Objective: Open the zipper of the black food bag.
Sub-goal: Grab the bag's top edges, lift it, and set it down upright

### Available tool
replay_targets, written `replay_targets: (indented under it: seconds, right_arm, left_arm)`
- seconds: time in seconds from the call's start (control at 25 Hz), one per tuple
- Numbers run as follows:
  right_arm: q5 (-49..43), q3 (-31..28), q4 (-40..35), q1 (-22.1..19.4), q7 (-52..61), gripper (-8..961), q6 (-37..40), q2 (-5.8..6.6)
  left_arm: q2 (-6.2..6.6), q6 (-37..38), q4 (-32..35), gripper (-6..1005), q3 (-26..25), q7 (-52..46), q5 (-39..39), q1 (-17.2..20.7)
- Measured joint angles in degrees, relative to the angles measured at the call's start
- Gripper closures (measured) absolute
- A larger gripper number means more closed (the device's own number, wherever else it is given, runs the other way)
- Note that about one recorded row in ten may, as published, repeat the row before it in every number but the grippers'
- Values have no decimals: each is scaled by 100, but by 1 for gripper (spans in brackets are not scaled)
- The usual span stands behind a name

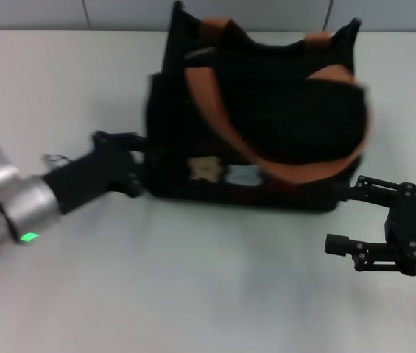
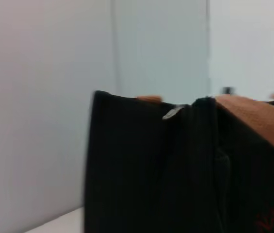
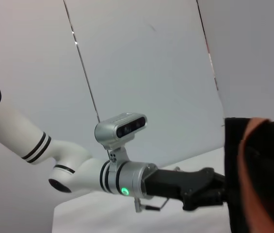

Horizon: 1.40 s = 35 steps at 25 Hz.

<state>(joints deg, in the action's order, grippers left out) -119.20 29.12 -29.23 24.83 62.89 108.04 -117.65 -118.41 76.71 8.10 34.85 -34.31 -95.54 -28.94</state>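
A: The fingers first. In the head view, the right gripper [image 1: 344,219] has its fingers spread wide with nothing between them, just off the bag's [image 1: 266,118] near right corner. The left gripper [image 1: 135,165] is hard against the bag's left end; I cannot tell whether its fingers have anything pinched.

B: And the bag?

A: It stands on the bench [image 1: 193,294], front panel toward the robot, straps [image 1: 215,95] draped over the top.

B: Left wrist view?

A: The bag's end wall fills its lower right part, with the small silver zipper [image 2: 172,113] pull at the top rim, above the camera's line.

B: Right wrist view?

A: It shows the left gripper [image 3: 213,193] touching the bag's [image 3: 267,194] side low down.

B: So the left arm is nearer, and the pull lies higher than its fingers, the zipper probably running along the rim toward the right.
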Motion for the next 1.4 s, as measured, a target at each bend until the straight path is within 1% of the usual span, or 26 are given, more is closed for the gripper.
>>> replay_targets:
  seconds: [0.12, 0.16, 0.2, 0.24, 0.32, 0.36, 0.4, 0.44, 0.48, 0.52, 0.72, 0.76, 0.8, 0.84, 0.88, 0.92, 0.96, 1.0, 1.04, 1.08, 1.16, 1.2, 1.24, 1.32, 1.36, 1.4]
  right_arm:
    - [5, -48, -10, -4, 24, 114, 32, 10]
    - [15, -75, -12, -5, 33, 114, 36, 12]
    - [30, -76, -12, -5, 33, 113, 37, 12]
    - [43, -78, -13, -5, 33, 113, 37, 12]
    - [57, -78, -13, -4, 33, 113, 37, 13]
    - [71, -77, -13, 9, 33, 113, 37, 12]
    - [71, -77, -13, 9, 33, 113, 37, 12]
    - [72, -77, -12, 18, 33, 113, 37, 7]
    - [72, -77, -12, 18, 33, 113, 37, 7]
    - [72, -77, -13, 19, 33, 113, 39, 6]
    - [162, -74, 27, 21, 33, 114, 41, -10]
    - [320, -73, 48, 8, 35, 114, 44, -47]
    - [320, -73, 48, 8, 35, 114, 44, -47]
    - [694, -72, 139, -36, 31, 114, 81, -113]
    - [694, -72, 139, -36, 31, 114, 81, -113]
    - [967, -63, 242, -55, -47, 114, 96, -138]
    - [1444, -28, 591, -56, -354, 114, 86, -172]
    - [1444, -28, 591, -56, -354, 114, 86, -172]
    - [1777, -3, 1120, 56, -804, 114, -53, -175]
    - [1834, -3, 1395, 170, -990, 114, -193, -173]
    - [1847, 21, 1813, 430, -1212, 113, -485, -177]
    - [1847, 21, 1813, 430, -1212, 113, -485, -177]
    - [1814, 70, 2013, 584, -1289, 113, -652, -186]
    - [1762, 216, 2368, 884, -1446, 113, -1036, -197]
    - [1750, 355, 2745, 1168, -1540, 113, -1459, -206]
    - [1750, 355, 2745, 1168, -1540, 113, -1459, -206]
  left_arm:
    - [59, 181, 897, 918, 39, -490, -33, 400]
    - [138, 707, 1512, 919, 24, -769, -33, 681]
    - [171, 950, 1699, 919, 12, -837, -29, 759]
    - [171, 950, 1699, 919, 12, -837, -29, 759]
    - [254, 1602, 2117, 918, -58, -970, 35, 905]
    - [313, 2002, 2468, 918, -142, -1140, 109, 957]
    - [313, 2002, 2468, 917, -142, -1140, 109, 957]
    - [356, 2226, 2905, 917, -179, -1398, 138, 946]
    - [356, 2226, 2905, 917, -179, -1398, 138, 946]
    - [367, 2306, 3112, 918, -167, -1509, 132, 936]
    - [349, 2602, 4426, 921, 36, -2113, 61, 855]
    - [340, 2609, 4565, 921, 54, -2189, 53, 845]
    - [340, 2609, 4565, 921, 54, -2189, 53, 845]
    - [321, 2656, 4941, 921, 95, -2375, 44, 790]
    - [317, 2688, 5002, 921, 103, -2411, 43, 763]
    - [313, 2729, 5062, 921, 121, -2435, 44, 730]
    - [300, 2799, 5116, 921, 197, -2443, 41, 690]
    - [300, 2799, 5116, 921, 197, -2443, 41, 690]
    - [292, 2822, 5133, 921, 264, -2425, 40, 676]
    - [284, 2831, 5143, 921, 347, -2398, 40, 669]
    - [271, 2810, 5119, 920, 561, -2275, -7, 650]
    - [271, 2810, 5119, 920, 561, -2275, -7, 650]
    - [257, 2801, 5102, 920, 623, -2225, -46, 643]
    - [202, 2800, 5087, 920, 712, -2134, -115, 636]
    - [120, 2812, 5086, 920, 735, -2021, -154, 637]
    - [120, 2812, 5086, 920, 735, -2021, -154, 637]
